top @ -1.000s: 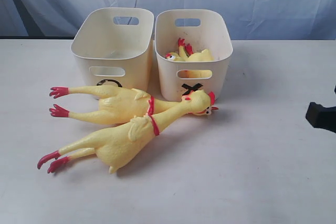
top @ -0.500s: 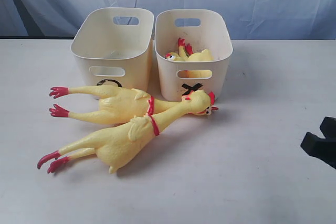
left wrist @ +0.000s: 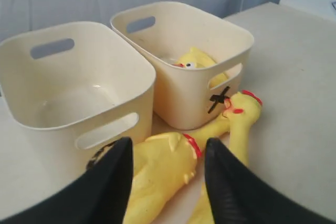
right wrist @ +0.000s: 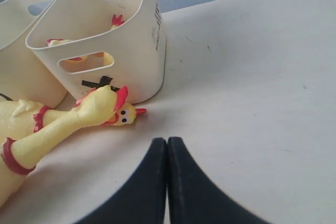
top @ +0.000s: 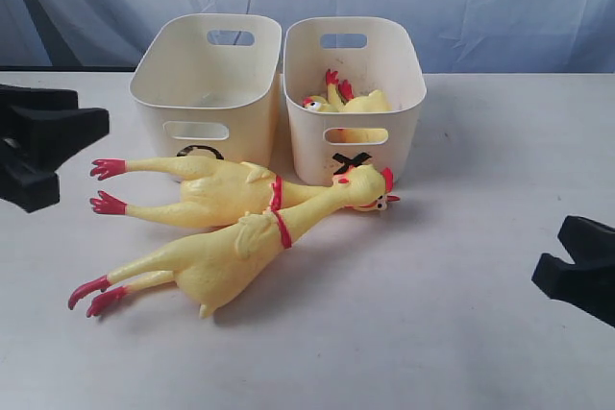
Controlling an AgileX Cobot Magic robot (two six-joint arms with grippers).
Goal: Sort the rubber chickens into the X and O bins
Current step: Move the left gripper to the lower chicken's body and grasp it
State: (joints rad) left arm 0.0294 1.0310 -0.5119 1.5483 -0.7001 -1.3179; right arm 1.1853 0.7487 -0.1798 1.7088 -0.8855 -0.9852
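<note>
left gripper (left wrist: 167, 148) jaws spread, empty, high at the left, short of the rear long chicken (top: 207, 194) body. Judged step: grab this one for the O bin (top: 159, 74), nothing visible inside it. Best pinch across the fat body, not the thin neck. Its neck seems to run under the front long chicken (top: 226, 256), so lift slow or the front one drags. Both lie on the table (top: 461, 333), heads just in front of the X bin (top: 408, 93). right gripper (right wrist: 167, 142) fingers pressed together, empty, well apart at right. Count: 2 bins, 2 long chickens on table, 1 small chicken (top: 356, 101) in X bin, 2 grippers
</note>
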